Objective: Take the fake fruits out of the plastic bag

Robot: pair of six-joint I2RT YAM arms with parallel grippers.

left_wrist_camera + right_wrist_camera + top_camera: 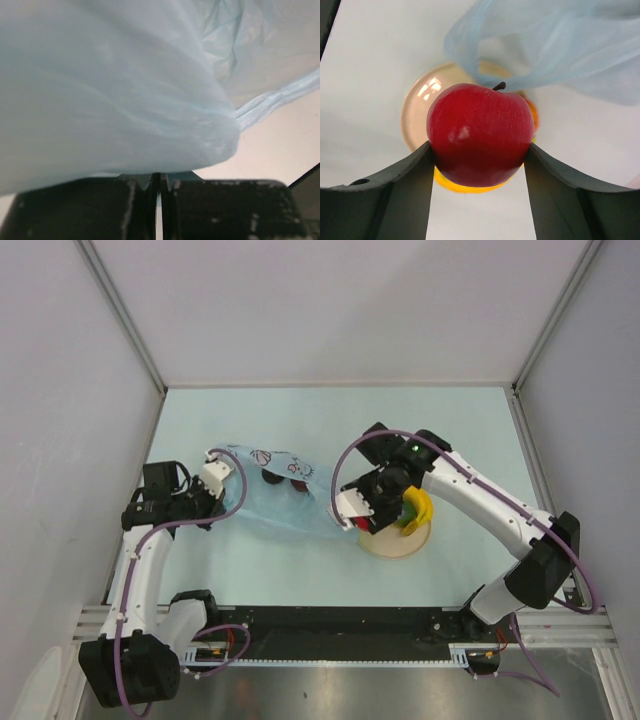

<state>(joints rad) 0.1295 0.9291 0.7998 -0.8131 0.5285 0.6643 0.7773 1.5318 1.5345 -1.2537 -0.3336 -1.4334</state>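
Observation:
The light blue plastic bag (285,495) lies on the table, with dark red fruit shapes (272,478) showing through it. My left gripper (215,480) is shut on the bag's left end; in the left wrist view the bag (125,90) fills the frame above the closed gripper (157,178). My right gripper (478,149) is shut on the red apple (480,132) and holds it above the tan plate (417,112), just off the bag's right end (545,45). A yellow banana (422,506) and a green fruit (408,516) lie on the plate (395,545). An orange fruit (533,114) shows behind the apple.
Grey walls enclose the pale table (330,420) on three sides. The black rail (330,625) with the arm bases runs along the near edge.

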